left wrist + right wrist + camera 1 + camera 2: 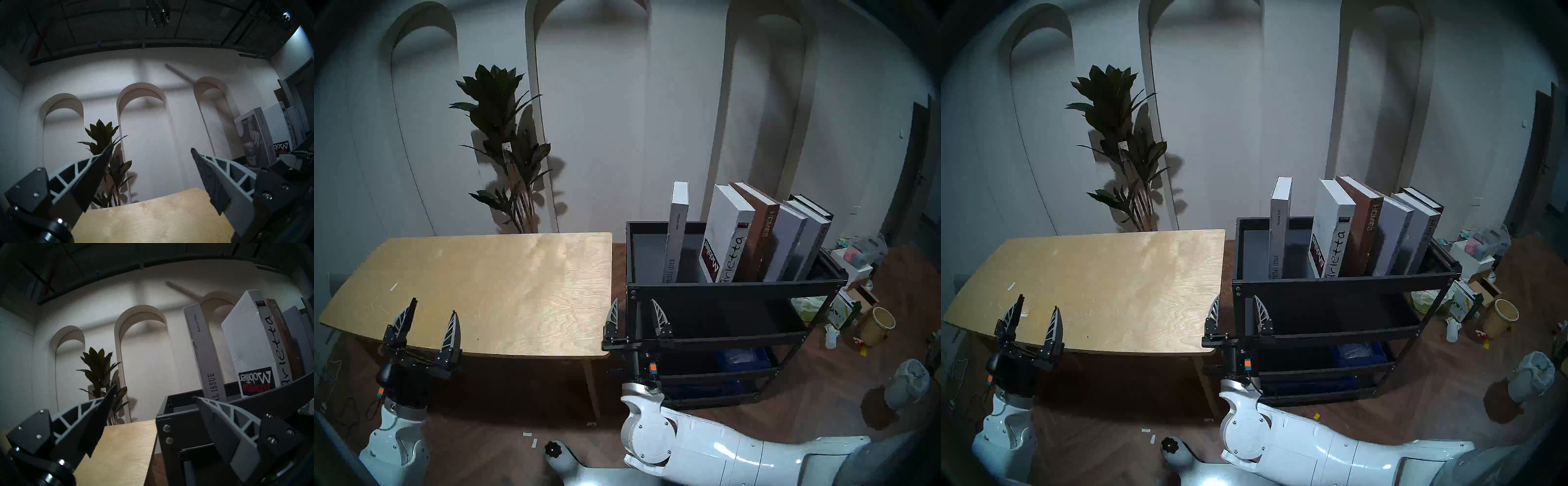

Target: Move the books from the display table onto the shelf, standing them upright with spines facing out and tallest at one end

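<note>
Head view shows all six books already up on the shelf, in the rimmed top tray, spines facing the robot. The table has no books on it, just a small white scrap near its left end.

The grey Special Issue stands upright on its own toward the tray's left side, with a clear gap to the rest. The other five are packed together and lean to the right: white Arletta, then brown HOMES, two grey ones, and a black one at the far right. The titles on those last three are too small for me to read. Special Issue, Arletta and HOMES reach highest and the right-hand three sit lower.

The left gripper hangs over the table's near left edge, fingers spread wide with nothing between them. The right gripper sits at the shelf's near left corner, just below the top tray, also wide open and empty, with the corner post between its fingers from the head view. I can't tell if it touches the post.

Right wrist view looks up at Special Issue and Arletta above the rim. A plant stands behind the table.
</note>
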You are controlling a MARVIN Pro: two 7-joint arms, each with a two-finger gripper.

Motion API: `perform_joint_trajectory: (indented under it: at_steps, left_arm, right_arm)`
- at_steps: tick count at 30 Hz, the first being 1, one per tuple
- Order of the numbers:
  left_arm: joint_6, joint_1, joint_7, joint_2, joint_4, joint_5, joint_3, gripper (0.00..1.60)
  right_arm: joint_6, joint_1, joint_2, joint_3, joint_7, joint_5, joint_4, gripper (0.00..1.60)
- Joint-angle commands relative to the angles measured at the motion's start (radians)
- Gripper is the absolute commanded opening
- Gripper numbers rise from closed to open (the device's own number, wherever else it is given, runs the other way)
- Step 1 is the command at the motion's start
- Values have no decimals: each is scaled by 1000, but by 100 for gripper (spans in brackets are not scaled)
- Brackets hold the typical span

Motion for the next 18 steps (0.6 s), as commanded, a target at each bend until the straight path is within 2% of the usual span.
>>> perform_joint_trajectory:
  at_steps: [1, 2, 3, 6, 8, 10, 14, 18]
  left_arm:
    - [-35, 125, -79, -33, -55, -59, -54, 160]
    - [-35, 113, -98, -44, -50, -66, -57, 160]
    - [-35, 138, -111, -39, -60, -84, -63, 160]
    - [-35, 151, -159, -44, -64, -120, -72, 160]
    - [-35, 158, -193, -39, -66, -163, -60, 160]
    - [-35, 163, -232, -25, -59, -165, -56, 160]
    - [-35, 155, -322, -20, -45, -234, -46, 160]
    - [-35, 143, -372, -15, -35, -263, -42, 160]
  right_arm:
    - [-7, 47, -82, -21, 3, -25, 37, 160]
    - [-9, 53, -87, -27, 3, -27, 47, 160]
    - [-11, 57, -94, -33, 0, -31, 57, 160]
    - [-19, 69, -109, -48, -13, -33, 85, 160]
    - [-22, 76, -117, -57, -27, -33, 100, 160]
    - [-29, 82, -122, -68, -45, -32, 114, 160]
    - [-41, 84, -130, -75, -75, -37, 138, 160]
    - [-40, 84, -132, -74, -85, -34, 139, 160]
